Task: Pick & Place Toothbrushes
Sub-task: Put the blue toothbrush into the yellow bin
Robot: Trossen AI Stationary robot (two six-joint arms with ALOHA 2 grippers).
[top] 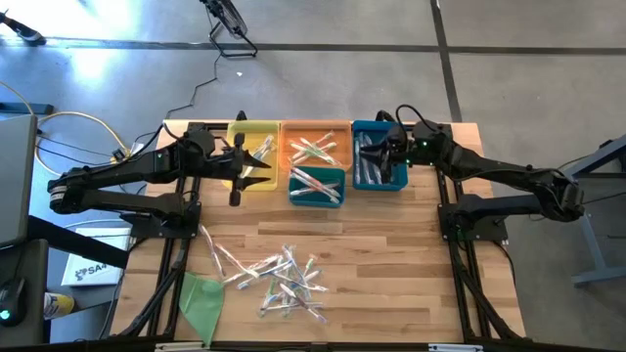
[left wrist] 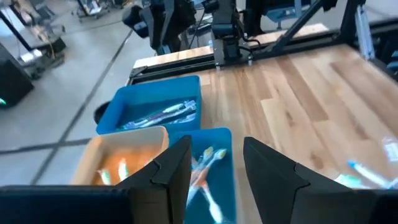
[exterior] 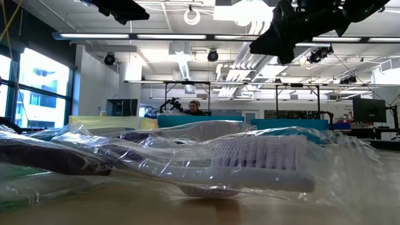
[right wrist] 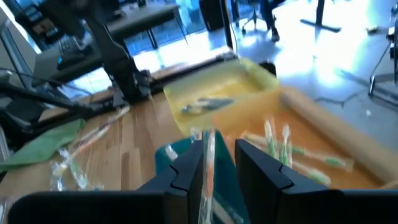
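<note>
Several clear-wrapped toothbrushes (top: 281, 279) lie in a loose pile on the wooden table's near half; they fill the foreground of the low view (exterior: 262, 164). More toothbrushes lie in the bins along the far edge. My left gripper (top: 246, 163) hovers open above the yellow bin (top: 256, 132), and in its wrist view (left wrist: 216, 168) nothing is between the fingers. My right gripper (top: 375, 149) hangs above the blue bin (top: 380, 174), partly open and empty. My right wrist view shows a thin, clear-wrapped toothbrush between the two fingers; the toothbrush lies beyond them, in the teal bin.
An orange bin (top: 315, 129) and a small teal bin (top: 316, 198) stand between the yellow and blue ones, each holding toothbrushes. A green cloth-like sheet (top: 202, 298) lies at the near left corner. Bare wood lies between the bins and the pile.
</note>
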